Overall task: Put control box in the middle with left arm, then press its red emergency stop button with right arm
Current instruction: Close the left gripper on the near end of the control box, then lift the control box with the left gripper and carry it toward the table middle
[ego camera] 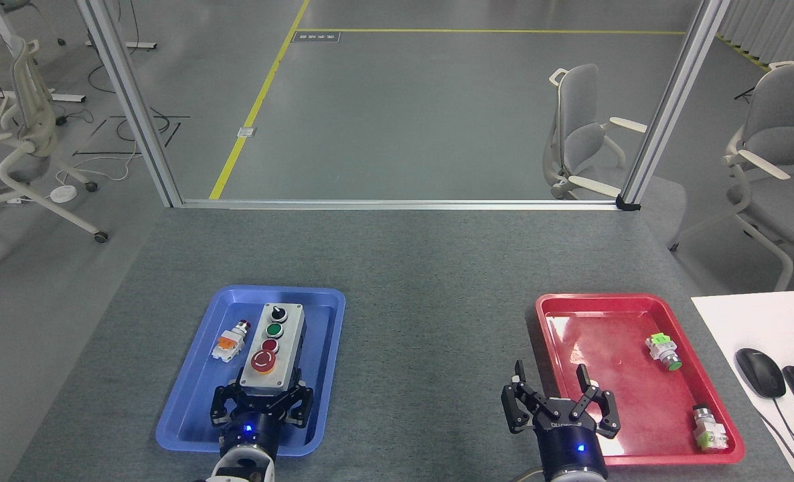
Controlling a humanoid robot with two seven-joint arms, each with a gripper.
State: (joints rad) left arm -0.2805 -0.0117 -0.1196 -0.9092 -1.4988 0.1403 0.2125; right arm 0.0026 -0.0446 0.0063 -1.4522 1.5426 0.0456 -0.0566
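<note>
The control box (273,345) lies in the blue tray (189,408), its light-grey face up with a black knob, a green button and a small red button in a row. The red emergency stop button (263,361) sits at the near end of that row. My left gripper (267,388) is open, its fingers on either side of the box's near end and close against it. Over the red tray's left rim, my right gripper (549,372) hangs open with nothing in it. The middle (437,348) is bare grey tabletop between the trays.
A small loose push-button with an orange body (229,343) lies in the blue tray, left of the box. The red tray (638,455) holds two green-and-white push-buttons (662,352) (708,428). A white desk with mouse (760,372) and keyboard stands right.
</note>
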